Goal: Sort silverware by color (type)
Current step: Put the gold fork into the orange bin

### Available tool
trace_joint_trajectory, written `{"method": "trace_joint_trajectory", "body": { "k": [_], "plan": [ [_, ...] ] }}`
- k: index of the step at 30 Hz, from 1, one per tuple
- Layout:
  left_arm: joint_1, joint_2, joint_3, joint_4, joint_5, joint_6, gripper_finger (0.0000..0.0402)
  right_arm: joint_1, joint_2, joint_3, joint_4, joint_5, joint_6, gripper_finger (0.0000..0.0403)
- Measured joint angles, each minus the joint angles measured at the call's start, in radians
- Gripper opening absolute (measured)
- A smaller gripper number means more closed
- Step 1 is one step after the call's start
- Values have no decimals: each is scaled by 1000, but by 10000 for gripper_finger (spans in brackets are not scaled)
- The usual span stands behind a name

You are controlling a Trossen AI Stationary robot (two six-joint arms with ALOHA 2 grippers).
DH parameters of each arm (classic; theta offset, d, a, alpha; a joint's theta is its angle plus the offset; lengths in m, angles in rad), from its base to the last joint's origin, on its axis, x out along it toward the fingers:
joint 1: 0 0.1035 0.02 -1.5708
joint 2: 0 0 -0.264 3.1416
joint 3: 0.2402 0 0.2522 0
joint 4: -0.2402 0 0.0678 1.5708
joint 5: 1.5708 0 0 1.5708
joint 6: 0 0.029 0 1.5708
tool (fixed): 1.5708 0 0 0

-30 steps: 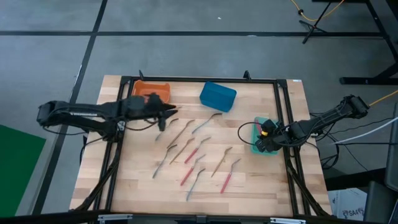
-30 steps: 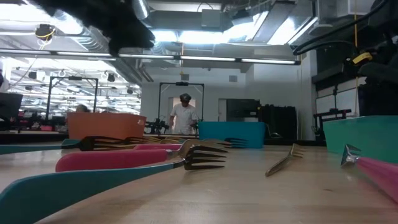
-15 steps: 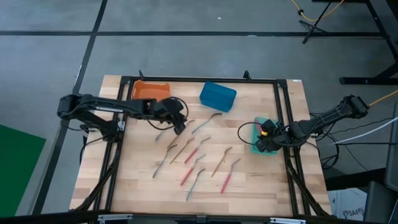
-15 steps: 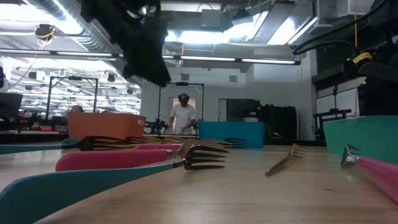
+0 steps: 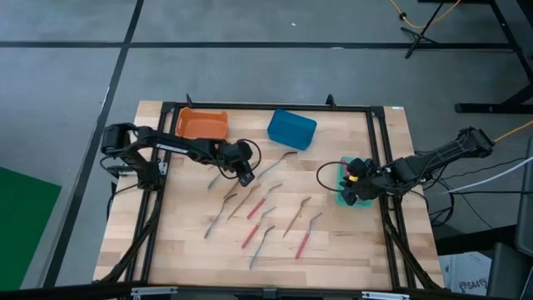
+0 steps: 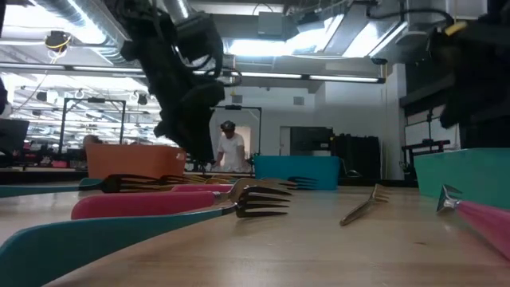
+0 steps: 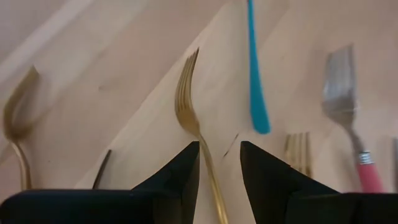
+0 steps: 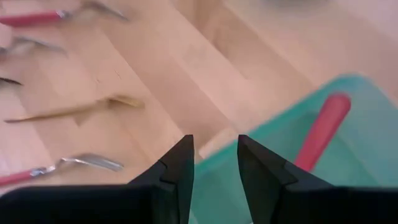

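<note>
Several utensils lie flat on the table's middle: red-handled (image 5: 255, 232), gold (image 5: 296, 217) and teal-handled (image 5: 263, 242). My left gripper (image 5: 244, 176) is open, low over them. In the left wrist view its fingers (image 7: 219, 146) stand on either side of a gold fork's handle (image 7: 188, 112), with no touch that I can see. My right gripper (image 5: 351, 190) is open over the green bin (image 5: 341, 199). In the right wrist view it hangs (image 8: 214, 140) above the bin's rim, and a red-handled utensil (image 8: 322, 130) lies inside the bin.
The orange bin (image 5: 202, 123) and blue bin (image 5: 291, 129) stand at the table's far side. A dark frame (image 5: 379, 167) runs around the table. Beside the gold fork lie a teal handle (image 7: 255, 81), a red-handled fork (image 7: 348, 118) and another gold fork (image 7: 17, 112). A person (image 6: 232, 150) stands far behind.
My left gripper has moved from beside the orange bin toward the table's right and near side, and down until it is low over the gold fork among the utensils. My right arm has shifted slightly above the green bin. The utensils have kept still.
</note>
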Motion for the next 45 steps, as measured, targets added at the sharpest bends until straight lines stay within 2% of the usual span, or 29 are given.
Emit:
{"method": "trace_joint_trajectory", "body": {
  "k": [6, 11, 19, 26, 45],
  "plan": [
    [0, 46, 0, 4, -1, -1, 110, 0, 0, 64, 26, 62, -90, 113],
    [-3, 64, 0, 25, -4, -17, 110, 0, 0, 74, 137, 103, -204, 113],
    [-6, 89, 0, 30, -4, -24, 110, 0, 0, 74, 341, 107, -383, 113],
    [-13, 109, 1, 28, -4, -24, 110, 0, 0, 74, 441, 106, -497, 113],
    [-13, 118, 0, 29, -5, -24, 110, 0, 0, 74, 451, 109, -510, 113]
  ]
}}
